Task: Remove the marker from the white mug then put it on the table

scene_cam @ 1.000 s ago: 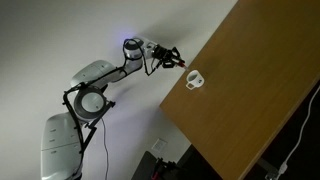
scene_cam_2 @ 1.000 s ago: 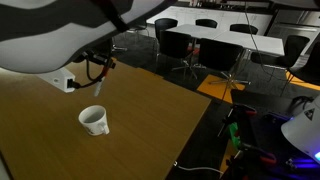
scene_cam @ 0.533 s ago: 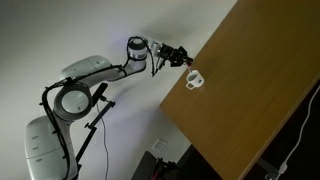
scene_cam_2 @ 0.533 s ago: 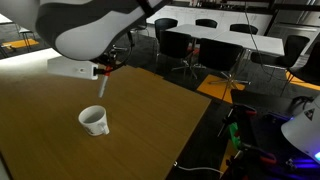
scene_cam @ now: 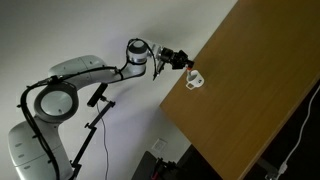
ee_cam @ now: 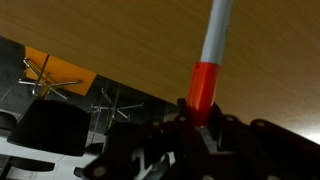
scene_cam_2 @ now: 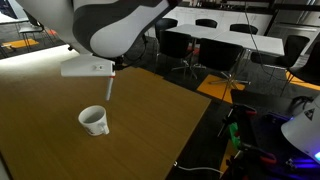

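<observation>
My gripper is shut on the marker, holding it by its red end while the pale barrel points away toward the table. In an exterior view the marker hangs below the gripper, above and just behind the white mug, clear of it. The mug stands upright on the brown table and looks empty. In an exterior view the gripper is just past the table's edge, close to the mug on the table.
Black office chairs and white tables stand beyond the table's far edge. A dark floor with cables and gear lies beside the table. The robot's arm reaches in over a pale wall.
The arm has swung toward the table, carrying the marker sideways above the mug. The mug has not moved.
</observation>
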Controlling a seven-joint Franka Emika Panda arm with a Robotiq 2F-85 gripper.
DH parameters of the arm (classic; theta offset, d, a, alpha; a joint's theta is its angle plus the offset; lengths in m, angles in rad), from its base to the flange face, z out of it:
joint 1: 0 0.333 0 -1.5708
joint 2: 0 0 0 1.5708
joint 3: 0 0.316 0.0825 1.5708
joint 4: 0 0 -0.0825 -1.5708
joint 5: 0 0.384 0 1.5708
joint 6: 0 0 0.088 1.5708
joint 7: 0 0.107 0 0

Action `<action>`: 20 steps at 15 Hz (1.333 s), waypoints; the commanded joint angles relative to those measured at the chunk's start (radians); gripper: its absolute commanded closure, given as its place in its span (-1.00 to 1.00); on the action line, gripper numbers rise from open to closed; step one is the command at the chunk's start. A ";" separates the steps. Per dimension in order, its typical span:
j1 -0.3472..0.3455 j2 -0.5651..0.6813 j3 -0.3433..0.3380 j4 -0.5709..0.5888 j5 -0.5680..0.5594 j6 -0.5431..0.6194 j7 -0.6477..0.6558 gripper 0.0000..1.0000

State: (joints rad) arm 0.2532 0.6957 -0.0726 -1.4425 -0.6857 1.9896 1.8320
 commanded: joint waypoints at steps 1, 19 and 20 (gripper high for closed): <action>0.001 0.005 -0.005 0.008 0.009 0.007 -0.015 0.89; -0.139 -0.270 -0.011 -0.483 0.013 0.537 -0.271 0.89; -0.143 -0.275 -0.011 -0.502 0.023 0.550 -0.301 0.89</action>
State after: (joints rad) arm 0.1245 0.4892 -0.0816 -1.8367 -0.6842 2.4736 1.6222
